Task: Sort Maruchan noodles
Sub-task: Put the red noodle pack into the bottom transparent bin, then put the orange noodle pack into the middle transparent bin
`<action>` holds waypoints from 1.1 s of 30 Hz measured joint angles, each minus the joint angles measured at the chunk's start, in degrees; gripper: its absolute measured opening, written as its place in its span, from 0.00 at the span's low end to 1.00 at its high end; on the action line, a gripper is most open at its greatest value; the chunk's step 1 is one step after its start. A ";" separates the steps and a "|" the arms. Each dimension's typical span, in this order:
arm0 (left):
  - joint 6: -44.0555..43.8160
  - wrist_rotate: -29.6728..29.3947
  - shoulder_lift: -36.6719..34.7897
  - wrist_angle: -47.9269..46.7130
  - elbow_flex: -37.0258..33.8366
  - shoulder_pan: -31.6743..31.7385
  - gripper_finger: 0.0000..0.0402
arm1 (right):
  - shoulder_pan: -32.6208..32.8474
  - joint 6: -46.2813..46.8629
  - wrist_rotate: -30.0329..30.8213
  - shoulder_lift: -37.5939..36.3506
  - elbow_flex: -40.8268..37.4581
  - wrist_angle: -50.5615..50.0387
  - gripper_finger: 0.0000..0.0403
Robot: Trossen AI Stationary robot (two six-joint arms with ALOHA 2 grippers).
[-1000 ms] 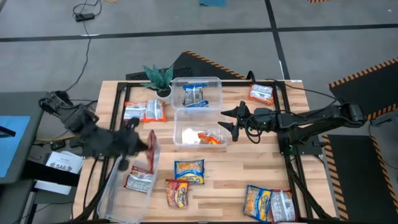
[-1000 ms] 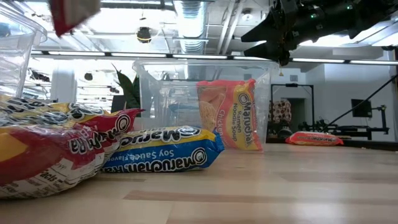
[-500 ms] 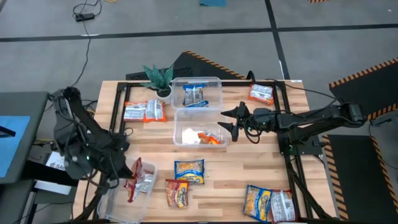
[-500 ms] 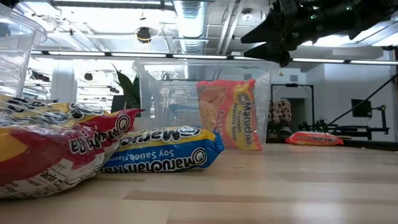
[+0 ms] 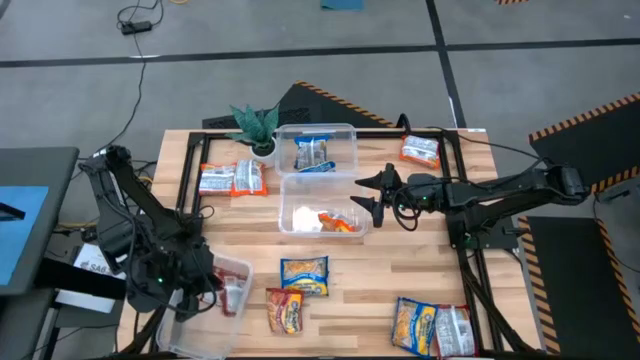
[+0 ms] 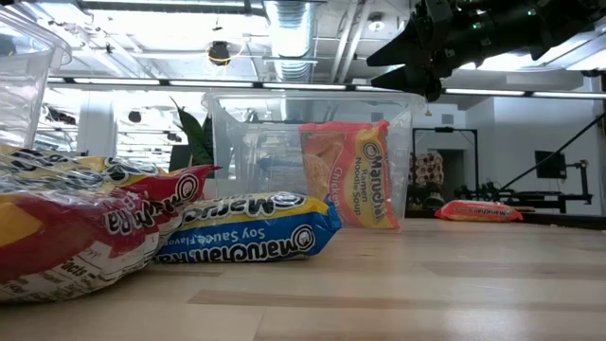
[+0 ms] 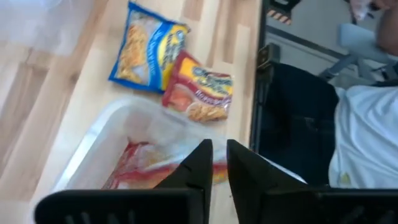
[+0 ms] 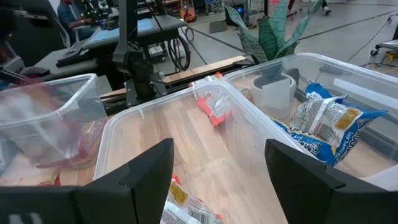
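Left wrist view: fingers nearly closed, empty, above red packet in tub.

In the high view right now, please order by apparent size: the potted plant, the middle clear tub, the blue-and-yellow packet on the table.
1. Middle clear tub, clearly largest.
2. Potted plant and blue-and-yellow packet: they look alike, so I cannot rank them.
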 joint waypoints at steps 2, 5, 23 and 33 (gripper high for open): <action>-2.38 0.00 0.00 -1.96 0.00 0.02 0.12 | -0.05 -0.06 0.00 0.00 0.00 -0.02 0.68; -3.76 -0.72 -0.01 -4.48 0.00 0.02 0.17 | -0.46 -0.31 0.00 0.00 0.00 -0.02 0.68; 19.10 -10.47 -0.09 -15.73 -1.27 22.71 0.25 | -1.95 -0.57 0.00 0.00 0.00 -0.02 0.68; 56.25 6.18 -0.09 10.81 -13.43 51.18 0.25 | -1.95 -1.99 0.00 0.00 0.00 -0.05 0.68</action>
